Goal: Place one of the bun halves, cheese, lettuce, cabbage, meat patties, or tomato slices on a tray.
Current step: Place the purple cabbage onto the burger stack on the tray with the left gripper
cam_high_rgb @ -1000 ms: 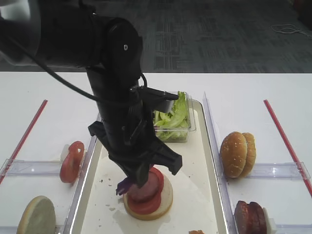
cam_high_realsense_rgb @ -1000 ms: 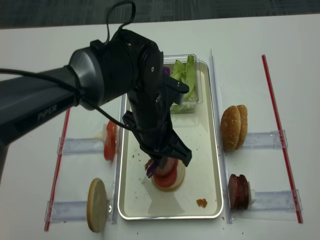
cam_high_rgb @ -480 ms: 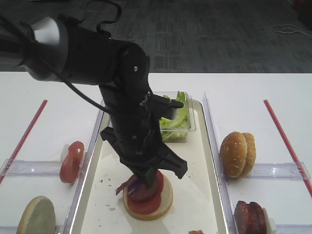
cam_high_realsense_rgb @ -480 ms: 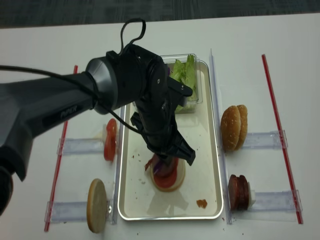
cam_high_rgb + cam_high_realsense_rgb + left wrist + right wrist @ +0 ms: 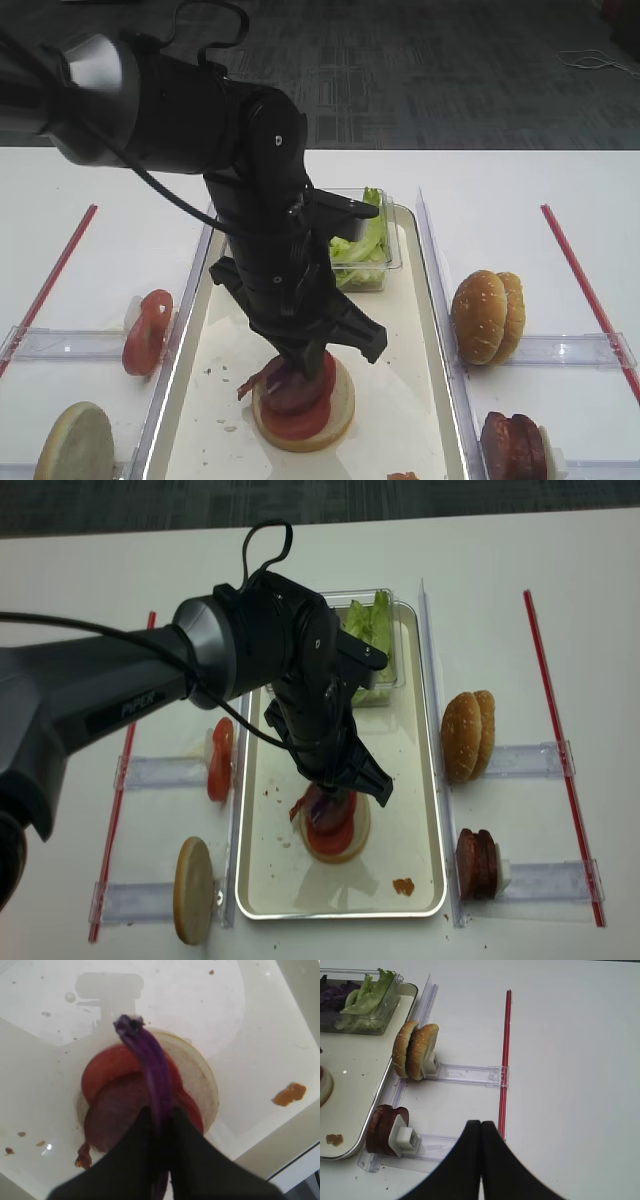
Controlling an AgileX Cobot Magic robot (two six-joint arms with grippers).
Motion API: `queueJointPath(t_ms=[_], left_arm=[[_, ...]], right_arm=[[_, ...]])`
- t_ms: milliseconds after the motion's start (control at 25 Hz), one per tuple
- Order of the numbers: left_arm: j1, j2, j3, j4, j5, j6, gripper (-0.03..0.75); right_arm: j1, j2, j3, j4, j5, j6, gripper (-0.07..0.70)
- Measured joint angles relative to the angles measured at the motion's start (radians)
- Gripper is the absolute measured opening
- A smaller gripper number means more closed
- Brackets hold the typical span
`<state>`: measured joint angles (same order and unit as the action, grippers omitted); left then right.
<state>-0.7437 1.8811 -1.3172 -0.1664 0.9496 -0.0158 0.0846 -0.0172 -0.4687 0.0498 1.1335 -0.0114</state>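
Note:
A stack of bun half (image 5: 205,1085), tomato slice (image 5: 100,1067) and meat patty (image 5: 117,1115) lies on the cream tray (image 5: 420,390). Just above it my left gripper (image 5: 160,1115) is shut on a purple cabbage shred (image 5: 147,1057), which hangs over the patty. From above, the left gripper (image 5: 325,798) covers only the far edge of the stack (image 5: 335,835). My right gripper (image 5: 480,1125) is shut and empty over the white table, right of the tray. Lettuce (image 5: 358,245) and more cabbage (image 5: 337,997) fill the clear tub. Cheese is out of view.
Right racks hold upright bun halves (image 5: 487,315) and meat patties (image 5: 512,445). Left racks hold tomato slices (image 5: 147,330) and a bun half (image 5: 75,445). Red strips (image 5: 560,740) edge both sides. A sauce smear (image 5: 403,886) marks the tray's near end.
The left arm has shifted a little to the right, bringing the cabbage shred from the stack's left edge to over its middle. The right gripper has not moved.

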Motion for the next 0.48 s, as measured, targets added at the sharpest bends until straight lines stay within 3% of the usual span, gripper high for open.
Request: queueJointPath(t_ms=[480], left_arm=[[0.0,0.018,0.0,-0.002,0.01,0.0,0.038]], right_arm=[[0.0,0.0,0.0,0.0,0.0,0.001,0.014]])
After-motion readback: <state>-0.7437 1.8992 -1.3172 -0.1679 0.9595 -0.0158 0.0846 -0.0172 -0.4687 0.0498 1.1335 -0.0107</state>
